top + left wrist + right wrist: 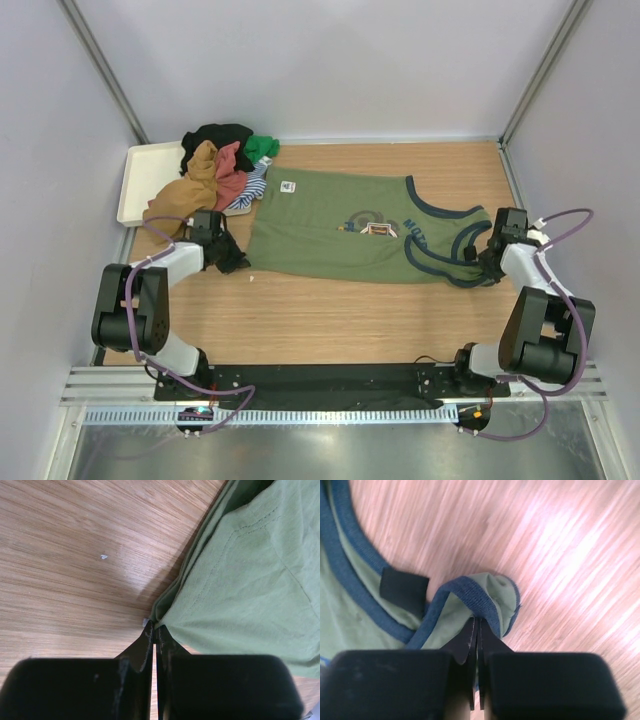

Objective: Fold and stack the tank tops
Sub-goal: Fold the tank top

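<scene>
A: The green top (330,235) lies flat at the centre of the table (300,320). The left gripper (154,630) pinches its 9 o'clock hem corner, and the right gripper (478,626) clamps the 3 o'clock strap.
B: Both bites look thin. Lifting could slip 1 free and bunch it.

In the overhead view our left arm (140,290) rises from its base at the lower left and bends toward the centre-left of the frame. Its left pincer (232,258) sits low, jaws pressed together on a hem corner of the olive tank top (330,235). Our right arm (540,300) folds up along the right edge, and the right pincer (482,262), at mid-right, has its jaws closed on that top's navy-trimmed strap.
</scene>
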Action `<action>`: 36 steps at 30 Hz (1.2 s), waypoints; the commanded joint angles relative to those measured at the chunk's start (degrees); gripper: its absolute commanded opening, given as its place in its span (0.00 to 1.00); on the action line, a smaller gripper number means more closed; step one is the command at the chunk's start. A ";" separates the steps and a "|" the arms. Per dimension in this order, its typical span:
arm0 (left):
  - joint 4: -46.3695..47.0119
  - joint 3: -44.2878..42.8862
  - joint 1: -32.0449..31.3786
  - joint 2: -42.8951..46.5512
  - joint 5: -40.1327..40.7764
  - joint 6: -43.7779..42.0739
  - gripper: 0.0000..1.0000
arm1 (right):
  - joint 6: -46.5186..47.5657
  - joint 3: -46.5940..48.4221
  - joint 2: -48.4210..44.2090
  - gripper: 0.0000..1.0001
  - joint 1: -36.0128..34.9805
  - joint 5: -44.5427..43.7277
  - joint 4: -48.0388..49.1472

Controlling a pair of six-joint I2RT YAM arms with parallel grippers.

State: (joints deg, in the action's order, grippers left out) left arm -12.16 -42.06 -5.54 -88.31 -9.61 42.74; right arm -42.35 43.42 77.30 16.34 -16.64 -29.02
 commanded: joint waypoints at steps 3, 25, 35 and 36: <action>2.32 0.67 0.53 1.65 0.11 -1.26 0.00 | -3.44 0.00 0.31 0.01 2.02 -5.14 0.54; 3.46 2.69 0.44 3.32 1.00 -0.38 0.00 | 2.27 -0.08 -9.86 0.50 6.25 -7.97 1.85; 2.58 3.22 0.44 4.99 -1.03 2.08 0.00 | 7.54 -5.80 -11.92 0.67 6.16 5.38 7.04; 2.58 3.30 0.44 5.34 -1.03 2.26 0.00 | 7.46 -5.71 -9.21 0.66 6.16 6.79 7.56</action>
State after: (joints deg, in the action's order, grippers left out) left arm -10.09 -39.16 -5.50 -85.65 -10.28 44.14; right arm -36.47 37.87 64.03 22.37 -14.96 -24.62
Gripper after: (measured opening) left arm 0.005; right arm 0.667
